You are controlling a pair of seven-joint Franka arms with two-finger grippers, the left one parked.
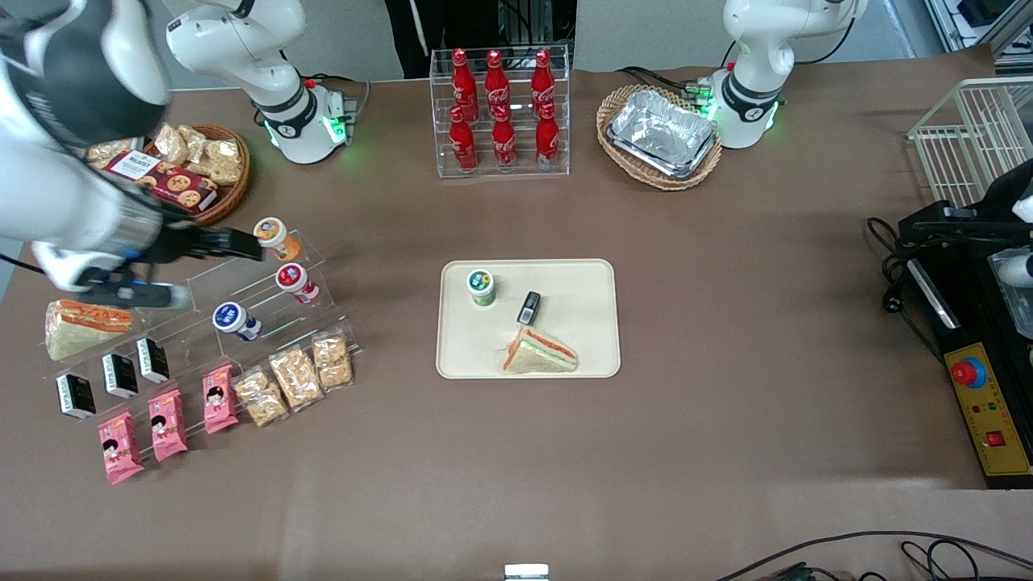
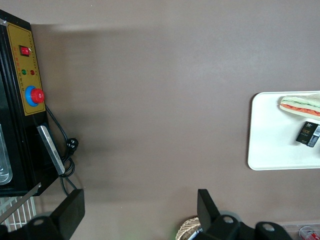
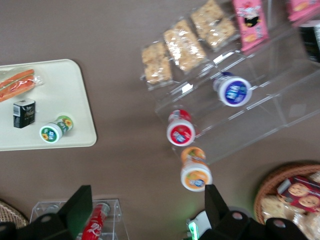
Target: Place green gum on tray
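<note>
The green gum (image 1: 481, 287), a small green bottle with a white-rimmed lid, stands upright on the cream tray (image 1: 581, 355), near the tray's corner toward the working arm's end. It also shows in the right wrist view (image 3: 56, 129), on the tray (image 3: 55, 95). My right gripper (image 1: 242, 244) is open and empty, well away from the tray, high above the clear acrylic stand beside the orange-bodied bottle (image 1: 274, 235). In the right wrist view its fingers (image 3: 80, 202) stand wide apart with nothing between them. The tray's edge also shows in the left wrist view (image 2: 265, 145).
A wrapped sandwich (image 1: 539, 353) and a small black pack (image 1: 529, 307) lie on the tray. The acrylic stand (image 1: 266, 323) holds red-lidded (image 1: 295, 282) and blue-lidded (image 1: 234, 319) bottles and snack packs. A cola rack (image 1: 500, 113), foil-tray basket (image 1: 660, 135) and snack basket (image 1: 194, 169) stand farther back.
</note>
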